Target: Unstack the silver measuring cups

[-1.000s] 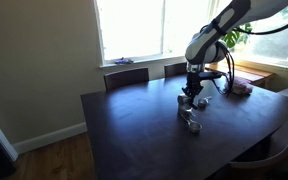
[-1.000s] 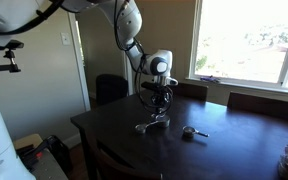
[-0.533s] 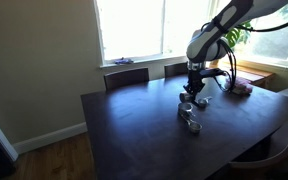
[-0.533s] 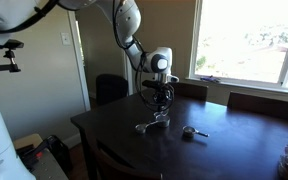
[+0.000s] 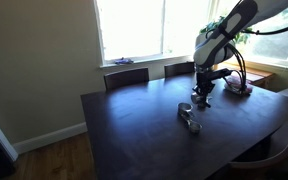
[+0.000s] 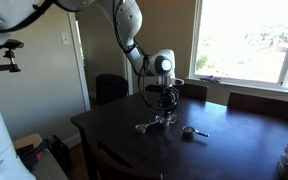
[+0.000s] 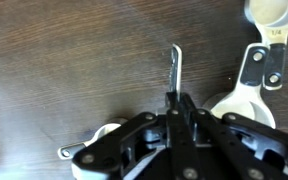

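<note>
Gripper shifted sideways, away from loose measuring cups. Jaws clenched on thin cup handle. Risk: narrow edge-on pinch may slip, so held cup drops back beside measuring cups.

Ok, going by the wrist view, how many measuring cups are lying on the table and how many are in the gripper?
On the table, measuring cups: 3
In the gripper, measuring cup held by its handle: 1
Total: 4
</note>
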{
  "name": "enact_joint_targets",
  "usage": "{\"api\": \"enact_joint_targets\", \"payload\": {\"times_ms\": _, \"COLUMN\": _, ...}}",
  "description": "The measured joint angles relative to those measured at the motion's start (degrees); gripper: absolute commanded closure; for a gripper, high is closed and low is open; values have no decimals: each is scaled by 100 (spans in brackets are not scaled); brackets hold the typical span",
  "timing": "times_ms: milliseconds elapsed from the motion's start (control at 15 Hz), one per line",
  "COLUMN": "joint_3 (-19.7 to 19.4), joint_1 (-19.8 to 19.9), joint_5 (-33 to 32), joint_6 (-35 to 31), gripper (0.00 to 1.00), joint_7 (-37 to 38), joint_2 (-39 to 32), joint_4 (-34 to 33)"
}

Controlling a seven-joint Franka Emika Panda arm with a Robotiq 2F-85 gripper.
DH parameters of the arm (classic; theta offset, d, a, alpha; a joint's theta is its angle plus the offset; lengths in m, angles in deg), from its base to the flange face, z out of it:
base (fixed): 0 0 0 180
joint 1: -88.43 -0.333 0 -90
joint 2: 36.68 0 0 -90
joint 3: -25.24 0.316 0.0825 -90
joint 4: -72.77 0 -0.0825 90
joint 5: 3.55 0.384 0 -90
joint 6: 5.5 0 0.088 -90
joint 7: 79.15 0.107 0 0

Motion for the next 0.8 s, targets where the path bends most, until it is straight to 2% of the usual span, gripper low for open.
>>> {"api": "enact_joint_targets", "payload": {"times_ms": 200, "joint_3": -143, "joint_1": -113, "joint_5": -236, "joint_6": 149, "gripper": 98, "joint_7": 298, "joint_2": -10, "joint_4": 120}}
{"api": "enact_joint_targets", "payload": {"times_ms": 800, "joint_3": -205, "joint_1": -276, "joint_5": -436, "joint_6": 1366, "gripper": 98, "joint_7": 925, "joint_2": -442, "joint_4": -34}}
